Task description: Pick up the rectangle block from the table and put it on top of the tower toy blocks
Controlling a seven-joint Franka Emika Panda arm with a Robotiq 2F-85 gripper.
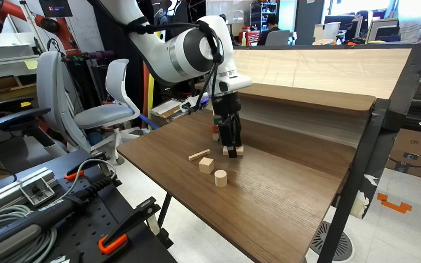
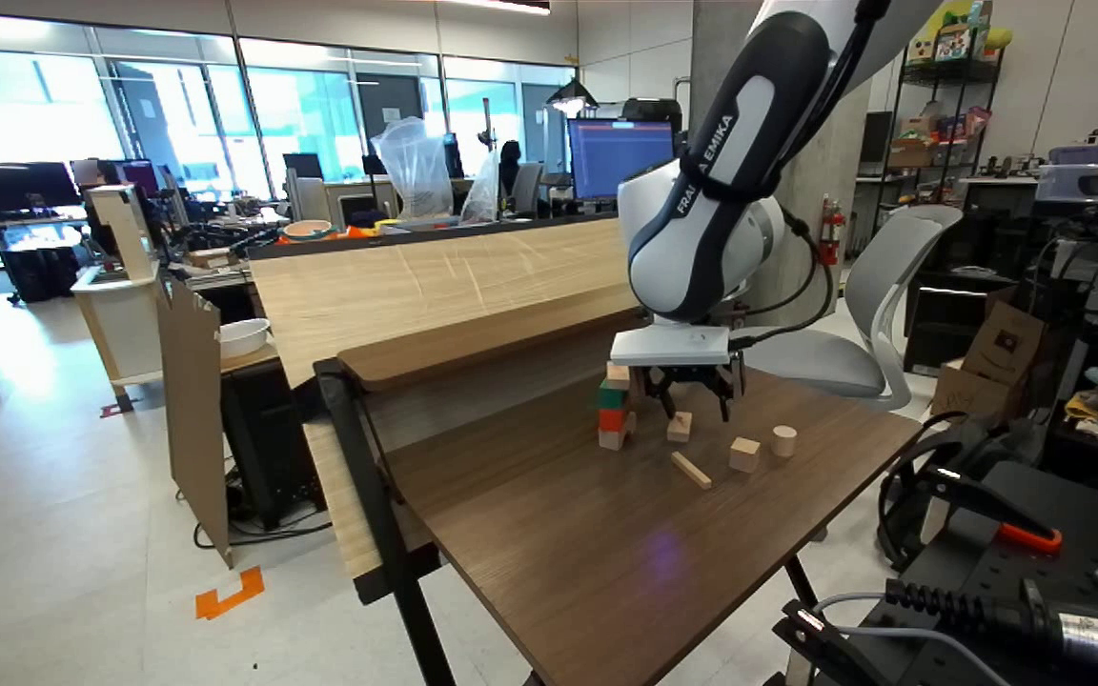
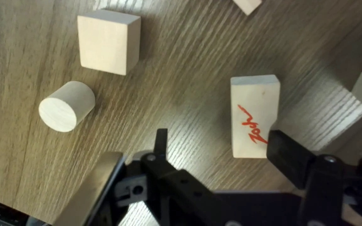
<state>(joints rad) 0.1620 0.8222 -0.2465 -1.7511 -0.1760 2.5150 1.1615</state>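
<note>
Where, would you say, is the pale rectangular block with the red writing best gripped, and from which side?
I'd probably take the rectangular block by the middle of its long sides, from above: it rests written face up on the table, and the open gripper spreads along its narrower width.

Pale cylinder (image 1: 220,178) near wooden cube (image 1: 206,165); thin wooden strip (image 1: 199,155) near cube; grey chair (image 2: 844,357); cardboard box (image 1: 420,151)
</note>
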